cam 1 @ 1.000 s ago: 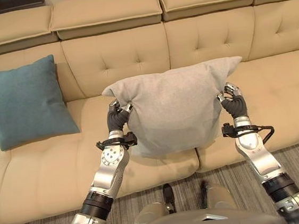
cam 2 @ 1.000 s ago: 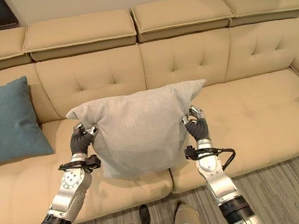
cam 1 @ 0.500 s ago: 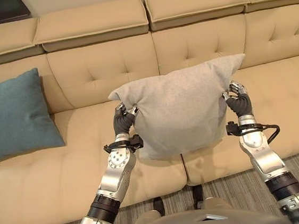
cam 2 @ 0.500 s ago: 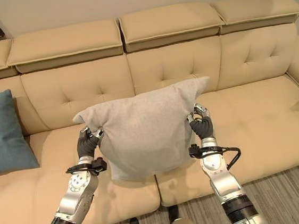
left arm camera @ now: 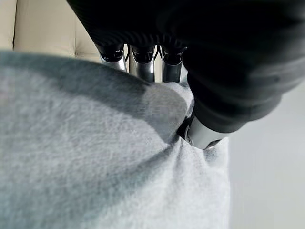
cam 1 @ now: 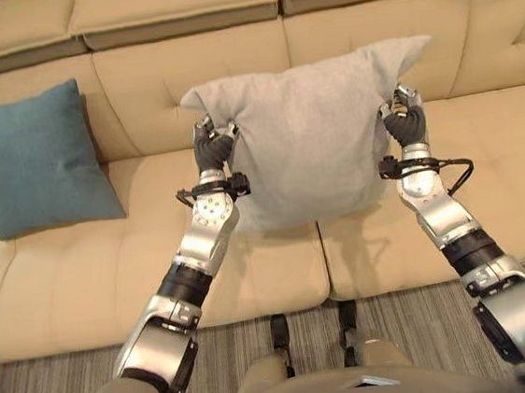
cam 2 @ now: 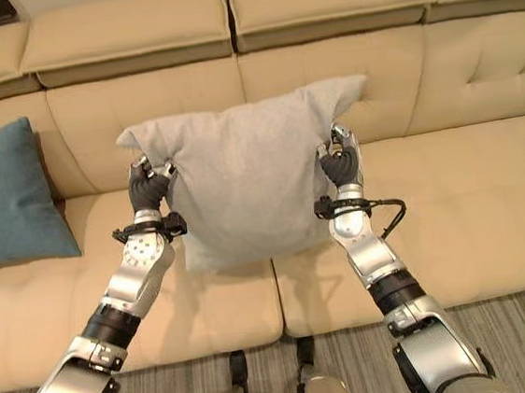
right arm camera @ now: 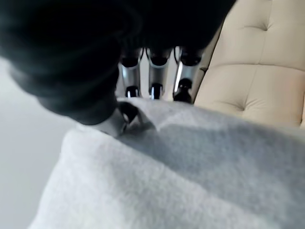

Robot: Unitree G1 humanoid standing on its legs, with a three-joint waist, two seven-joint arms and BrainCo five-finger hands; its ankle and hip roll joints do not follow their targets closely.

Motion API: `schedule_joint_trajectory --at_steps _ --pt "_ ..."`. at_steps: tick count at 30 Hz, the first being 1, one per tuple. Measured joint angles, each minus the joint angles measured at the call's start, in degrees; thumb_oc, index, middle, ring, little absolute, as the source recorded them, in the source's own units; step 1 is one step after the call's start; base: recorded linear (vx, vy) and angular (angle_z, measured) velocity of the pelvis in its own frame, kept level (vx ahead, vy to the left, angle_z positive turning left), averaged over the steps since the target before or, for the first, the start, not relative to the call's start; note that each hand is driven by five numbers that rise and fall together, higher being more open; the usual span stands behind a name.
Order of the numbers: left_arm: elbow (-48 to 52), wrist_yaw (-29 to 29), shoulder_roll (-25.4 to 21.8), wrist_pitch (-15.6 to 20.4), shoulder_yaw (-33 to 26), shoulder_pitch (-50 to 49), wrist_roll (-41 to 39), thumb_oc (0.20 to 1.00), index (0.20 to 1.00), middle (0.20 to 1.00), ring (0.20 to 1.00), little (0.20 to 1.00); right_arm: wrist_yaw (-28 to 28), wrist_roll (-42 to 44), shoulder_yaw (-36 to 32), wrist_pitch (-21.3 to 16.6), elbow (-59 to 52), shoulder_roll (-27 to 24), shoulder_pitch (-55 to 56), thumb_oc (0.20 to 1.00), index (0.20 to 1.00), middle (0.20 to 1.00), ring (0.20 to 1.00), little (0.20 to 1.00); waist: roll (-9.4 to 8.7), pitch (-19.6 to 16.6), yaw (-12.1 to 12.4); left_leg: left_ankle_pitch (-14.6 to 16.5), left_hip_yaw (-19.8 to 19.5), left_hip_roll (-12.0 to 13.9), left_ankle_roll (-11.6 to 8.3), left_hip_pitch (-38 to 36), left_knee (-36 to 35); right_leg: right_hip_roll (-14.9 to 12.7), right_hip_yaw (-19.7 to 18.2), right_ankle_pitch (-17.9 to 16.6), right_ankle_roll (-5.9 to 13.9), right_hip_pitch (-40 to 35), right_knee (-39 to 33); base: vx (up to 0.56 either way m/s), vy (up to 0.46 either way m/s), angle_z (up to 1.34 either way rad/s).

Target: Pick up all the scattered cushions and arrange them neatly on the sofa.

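The grey cushion (cam 1: 308,140) now hangs higher and closer to the backrest of the sofa (cam 1: 57,293) than a second ago, above the seat seam, so placing it looks near. The left hand (cam 1: 212,145) and right hand (cam 1: 405,120) each pinch an upper corner, fingers curled into the fabric. A blue cushion (cam 1: 33,159) already leans against the backrest, well to the left.

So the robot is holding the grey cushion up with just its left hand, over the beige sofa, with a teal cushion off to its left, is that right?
Not quite: both hands hold it. The left eye view shows the left hand and the right hand each shut on a side of the grey cushion. The rest stands: it is over the beige sofa, with the teal cushion off to the robot's left.
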State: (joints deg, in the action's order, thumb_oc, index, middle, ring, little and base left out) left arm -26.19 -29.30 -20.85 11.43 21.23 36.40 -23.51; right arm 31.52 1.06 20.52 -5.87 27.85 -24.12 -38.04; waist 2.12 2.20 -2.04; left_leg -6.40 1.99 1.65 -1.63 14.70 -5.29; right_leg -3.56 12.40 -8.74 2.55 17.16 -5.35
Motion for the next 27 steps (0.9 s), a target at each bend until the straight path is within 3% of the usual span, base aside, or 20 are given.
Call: schedule_joint_trajectory --at_steps 2,4,10,16,19,27 --pt "-0.04 -0.73 -1.42 0.0 0.14 4.73 0.05 0.2 0.2 0.2 0.2 0.2 0.22 0.26 0.64 1.11 0.78 -1.24 -3.97 0.2 0.2 0.2 0.2 0.2 0.08 0.2 -0.11 -0.79 -0.78 0.43 -0.46 3.25 0.01 0.39 0.77 -0.96 -0.43 2.93 0.01 0.0 -0.003 0.11" --pt "-9.14 -1.2 -3.85 0.01 2.19 15.7 0.43 0.2 0.2 0.2 0.2 0.2 0.52 1.15 3.85 1.63 7.39 -2.5 -13.99 0.2 0.2 0.2 0.2 0.2 0.03 0.23 -0.17 -1.19 -0.75 0.51 -0.87 7.43 0.01 0.47 0.82 -1.05 -0.36 7.11 0.02 0.0 0.0 0.0" --pt "-15.81 -2.37 -5.58 0.18 5.65 26.22 0.43 0.2 0.2 0.2 0.2 0.2 2.49 2.2 7.67 1.85 11.52 -4.72 -22.81 0.2 0.2 0.2 0.2 0.2 -0.01 0.27 -0.04 -1.63 -0.93 0.6 -0.97 11.29 0.02 0.56 0.83 -1.55 -0.74 10.87 0.03 0.01 -0.008 0.01" --pt "-18.09 -2.28 -6.3 0.39 7.0 28.95 0.43 0.2 0.2 0.2 0.2 0.2 2.82 2.25 9.61 1.81 13.52 -6.91 -26.63 0.2 0.2 0.2 0.2 0.2 -0.06 0.25 -0.04 -1.65 -1.18 0.56 -0.98 14.12 0.03 0.52 0.83 -1.55 -0.75 13.47 0.04 0.01 -0.01 0.03" --pt "-23.58 -1.81 -4.52 0.67 8.54 30.98 -0.16 0.2 0.2 0.2 0.2 0.2 2.26 3.07 15.53 1.79 19.36 -8.58 -30.92 0.2 0.2 0.2 0.2 0.2 -0.17 0.15 -0.12 -1.66 -1.46 0.55 -1.0 16.37 0.21 0.5 0.89 -1.56 -0.76 15.5 0.06 -0.01 -0.01 0.03" --pt "-29.72 2.76 -4.29 0.6 11.44 33.67 -2.43 0.2 0.2 0.2 0.2 0.2 -0.62 6.93 17.17 1.01 23.68 -8.54 -32.07 0.2 0.2 0.2 0.2 0.2 -0.2 0.16 -0.31 -1.68 -1.57 0.46 -1.0 20.54 0.74 0.33 0.84 -1.84 -1.12 19.24 0.09 -0.01 0.002 0.02"
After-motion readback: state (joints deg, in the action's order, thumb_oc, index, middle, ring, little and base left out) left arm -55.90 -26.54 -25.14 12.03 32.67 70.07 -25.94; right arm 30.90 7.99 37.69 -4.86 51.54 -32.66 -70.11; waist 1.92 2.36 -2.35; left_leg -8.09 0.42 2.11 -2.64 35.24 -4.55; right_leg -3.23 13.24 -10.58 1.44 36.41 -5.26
